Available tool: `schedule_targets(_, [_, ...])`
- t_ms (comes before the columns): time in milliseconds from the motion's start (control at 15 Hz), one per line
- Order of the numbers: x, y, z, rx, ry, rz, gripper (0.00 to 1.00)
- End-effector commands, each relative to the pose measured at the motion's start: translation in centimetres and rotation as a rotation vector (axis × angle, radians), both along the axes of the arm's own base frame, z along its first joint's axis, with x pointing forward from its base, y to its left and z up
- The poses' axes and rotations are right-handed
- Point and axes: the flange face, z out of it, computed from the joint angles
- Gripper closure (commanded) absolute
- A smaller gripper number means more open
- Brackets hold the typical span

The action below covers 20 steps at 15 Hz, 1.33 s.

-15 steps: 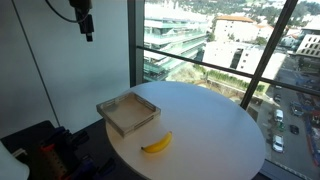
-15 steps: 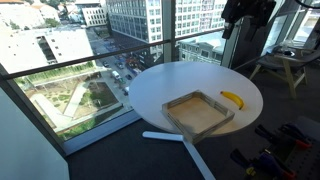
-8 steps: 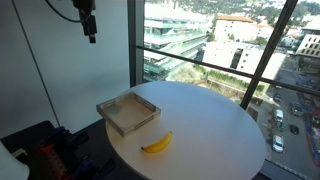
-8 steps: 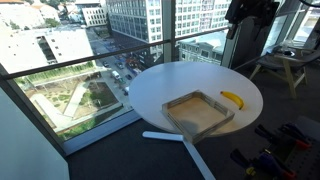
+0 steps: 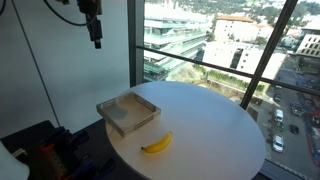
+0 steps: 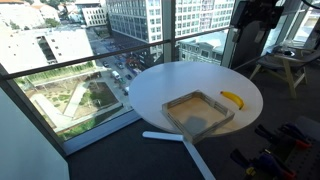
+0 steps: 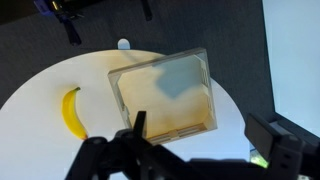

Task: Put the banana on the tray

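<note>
One banana (image 5: pixel 156 144) near table (image 5: pixel 210 120) edge

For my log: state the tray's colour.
The tray is tan with a pale bottom; wrist view shows it best.

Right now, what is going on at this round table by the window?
A robot arm's gripper hangs high up, well clear of the white round table, open and holding nothing. The small yellow banana lies on the tabletop beside the square wooden tray, not touching it. The tray is empty, so the banana is not yet placed.
</note>
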Motion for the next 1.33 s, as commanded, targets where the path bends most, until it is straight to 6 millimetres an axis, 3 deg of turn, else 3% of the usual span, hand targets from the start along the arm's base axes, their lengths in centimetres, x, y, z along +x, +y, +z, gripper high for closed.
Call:
schedule_targets(0, [0.0, -1.7, -0.4, -0.018, -0.008, -0.005, 0.00])
schedule_targets(533, [1.0, -5.3, -1.7, -0.058, -0.036, -0.043, 0.00])
schedule_targets(1267, [3.5, -9.7, -4.9, -0.048, -0.066, -0.084, 0.00])
